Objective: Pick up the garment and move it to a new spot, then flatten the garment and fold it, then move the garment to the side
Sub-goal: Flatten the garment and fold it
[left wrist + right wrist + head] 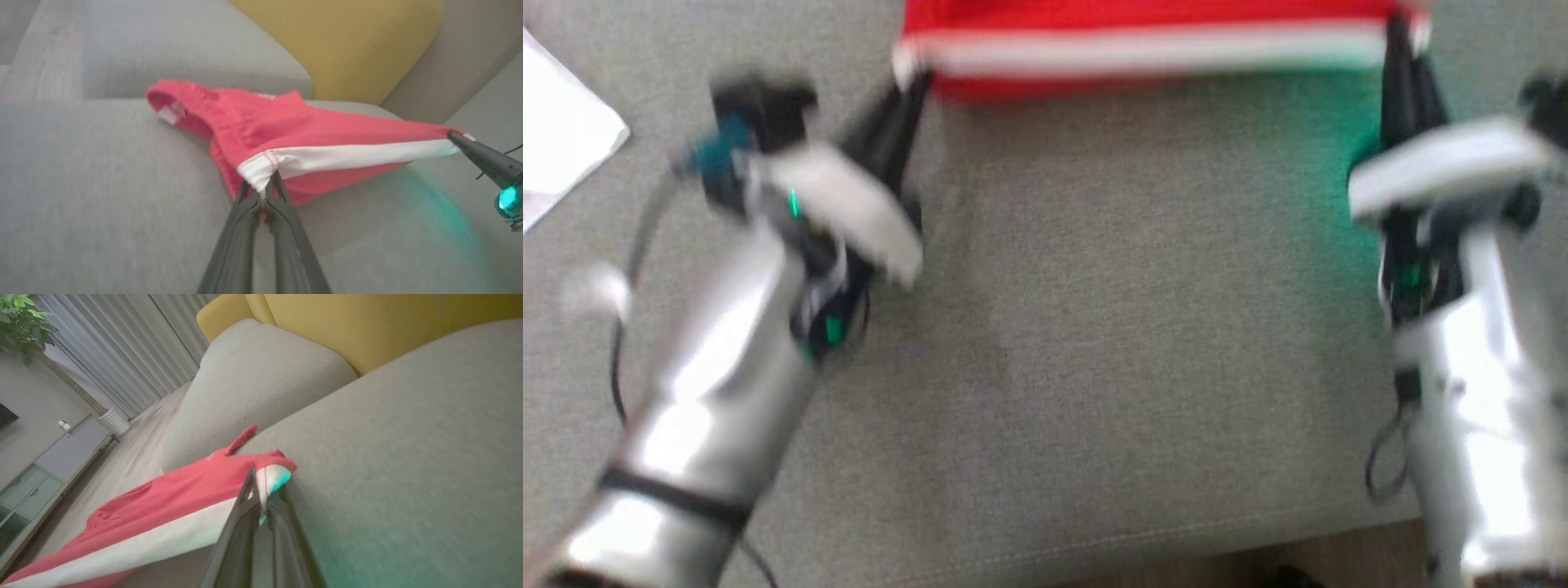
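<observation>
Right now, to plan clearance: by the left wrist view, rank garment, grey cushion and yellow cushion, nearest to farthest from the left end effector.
1. Garment: pinched in the left end effector.
2. Grey cushion: behind, upper left.
3. Yellow cushion: behind that, upper right.

Nothing written here can be read. The red garment carries a small white tag and a faint pale print near its edge, both too blurred to make out.

The red garment, with a white band along its near edge, hangs stretched taut at 12 o'clock. It is pinched at both band corners, and its far end is swung up off the grey sofa seat.
</observation>
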